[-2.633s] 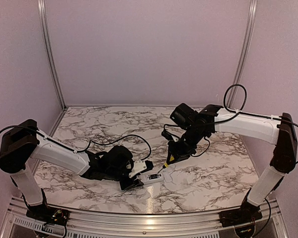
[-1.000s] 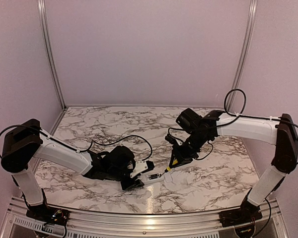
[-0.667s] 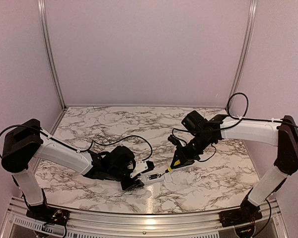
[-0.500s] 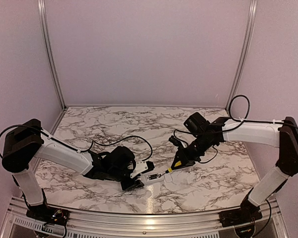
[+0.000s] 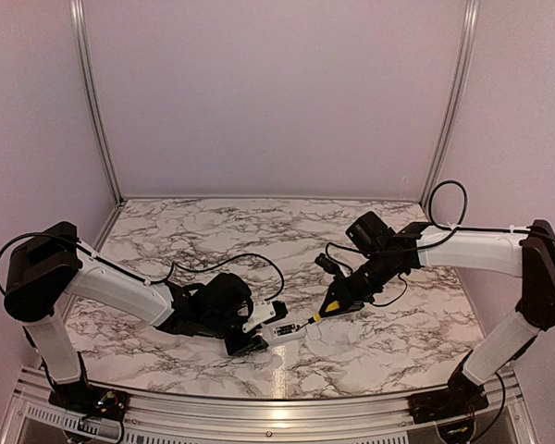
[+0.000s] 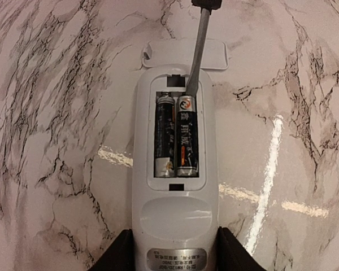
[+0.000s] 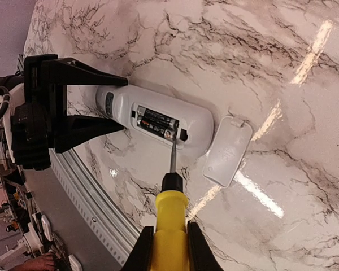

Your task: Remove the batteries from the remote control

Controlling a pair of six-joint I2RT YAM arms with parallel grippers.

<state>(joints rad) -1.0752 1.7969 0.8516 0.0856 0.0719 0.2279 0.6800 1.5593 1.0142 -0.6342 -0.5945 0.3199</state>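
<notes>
Screwdriver [image 7: 170, 217] lowered, tip seemingly at batteries [image 6: 178, 135], cover [image 7: 227, 151] nearby

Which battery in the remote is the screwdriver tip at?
The orange-labelled cylindrical battery in the white plastic remote control; the yellow-handled screwdriver points at its end. The plain black battery lies alongside.

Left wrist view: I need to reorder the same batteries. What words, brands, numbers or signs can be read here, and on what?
Right battery: round logo and print along its side, too blurred to read.
Left battery: faint print, unreadable.
Remote: silver label at its near end, lines too small to read.
Screwdriver, cover: no text.
</notes>
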